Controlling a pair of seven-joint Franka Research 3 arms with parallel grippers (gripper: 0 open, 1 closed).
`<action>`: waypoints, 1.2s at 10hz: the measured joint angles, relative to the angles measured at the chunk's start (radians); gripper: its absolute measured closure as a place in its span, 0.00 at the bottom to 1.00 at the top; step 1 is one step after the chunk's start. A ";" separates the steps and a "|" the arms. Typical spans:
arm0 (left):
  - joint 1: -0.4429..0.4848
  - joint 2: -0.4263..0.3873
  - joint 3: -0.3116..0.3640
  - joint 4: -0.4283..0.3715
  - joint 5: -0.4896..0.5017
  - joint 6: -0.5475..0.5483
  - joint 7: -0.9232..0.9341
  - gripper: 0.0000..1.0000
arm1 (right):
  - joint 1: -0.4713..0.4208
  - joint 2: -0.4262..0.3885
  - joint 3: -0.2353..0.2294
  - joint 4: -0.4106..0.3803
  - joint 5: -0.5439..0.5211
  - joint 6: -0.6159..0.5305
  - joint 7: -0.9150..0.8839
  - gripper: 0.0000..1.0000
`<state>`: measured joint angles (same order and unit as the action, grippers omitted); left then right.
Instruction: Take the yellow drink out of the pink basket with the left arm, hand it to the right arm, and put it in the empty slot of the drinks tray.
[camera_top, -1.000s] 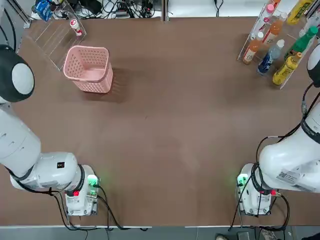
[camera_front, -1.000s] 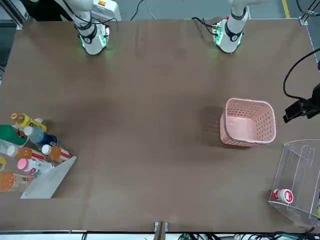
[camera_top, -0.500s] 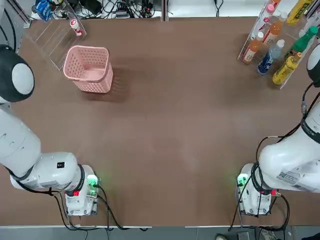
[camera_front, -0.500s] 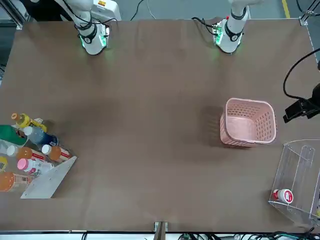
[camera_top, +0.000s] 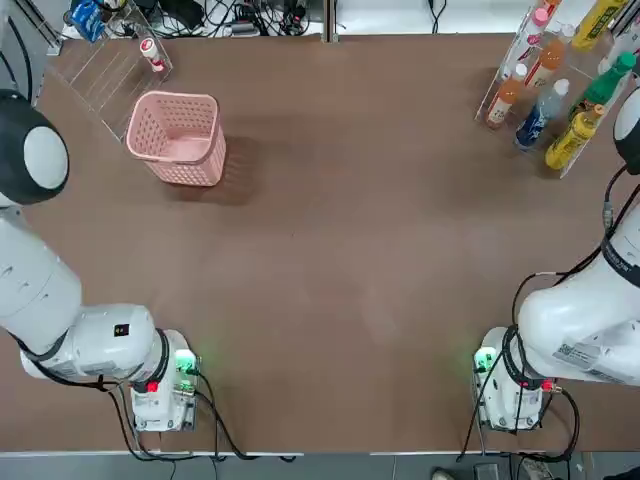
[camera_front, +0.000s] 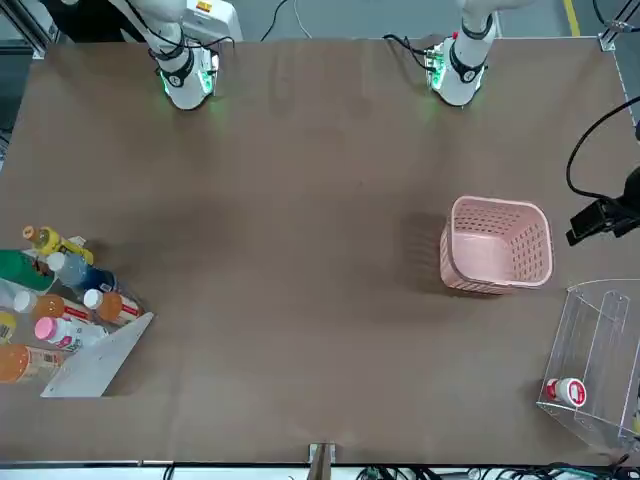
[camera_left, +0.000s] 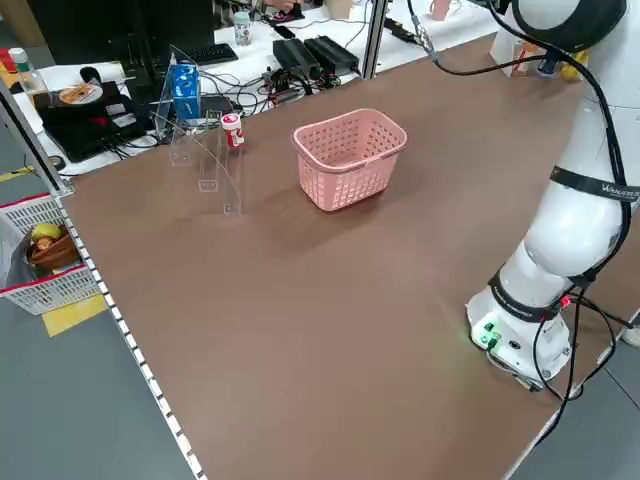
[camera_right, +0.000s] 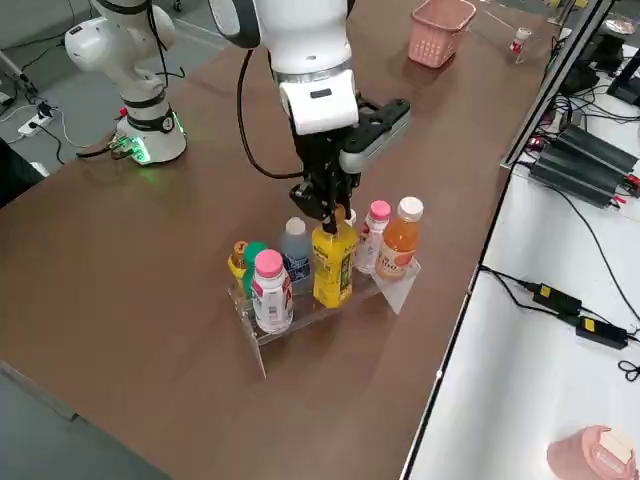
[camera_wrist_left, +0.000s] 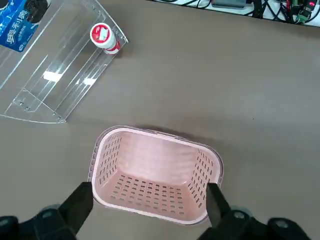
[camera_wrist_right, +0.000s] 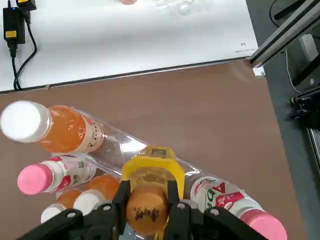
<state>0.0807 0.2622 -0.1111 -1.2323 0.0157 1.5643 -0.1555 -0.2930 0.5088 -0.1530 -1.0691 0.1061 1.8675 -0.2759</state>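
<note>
Evenly bright overall; soft shadow just beside pink basket (camera_top: 178, 138); small white glare patches on clear rack (camera_wrist_left: 55, 75) near basket; basket sharply rendered.

Glossy white arms (camera_top: 78, 290); black-and-grey round joints (camera_top: 42, 158); black cables (camera_top: 222, 422); green lights (camera_top: 185, 359); red buttons (camera_top: 152, 386).

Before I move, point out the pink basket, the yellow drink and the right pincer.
Pink basket (camera_front: 511, 205): front view, front rim.
Yellow drink (camera_right: 333, 275): right side view, body.
Right pincer (camera_wrist_right: 151, 192): right wrist view, between its tips.
</note>
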 joint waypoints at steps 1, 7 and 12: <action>0.000 0.000 0.000 0.000 0.000 0.000 0.000 0.00 | 0.000 -0.002 0.000 0.000 0.000 -0.010 0.001 0.66; 0.000 0.000 0.000 0.000 0.000 0.000 0.000 0.00 | -0.002 -0.003 -0.002 -0.035 0.000 -0.019 0.007 0.66; 0.000 0.000 0.000 0.000 0.000 0.000 0.000 0.00 | -0.002 -0.014 -0.002 -0.038 0.000 0.004 0.008 0.51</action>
<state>0.0807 0.2621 -0.1111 -1.2323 0.0157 1.5643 -0.1555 -0.2951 0.4950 -0.1552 -1.1067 0.1060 1.8715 -0.2675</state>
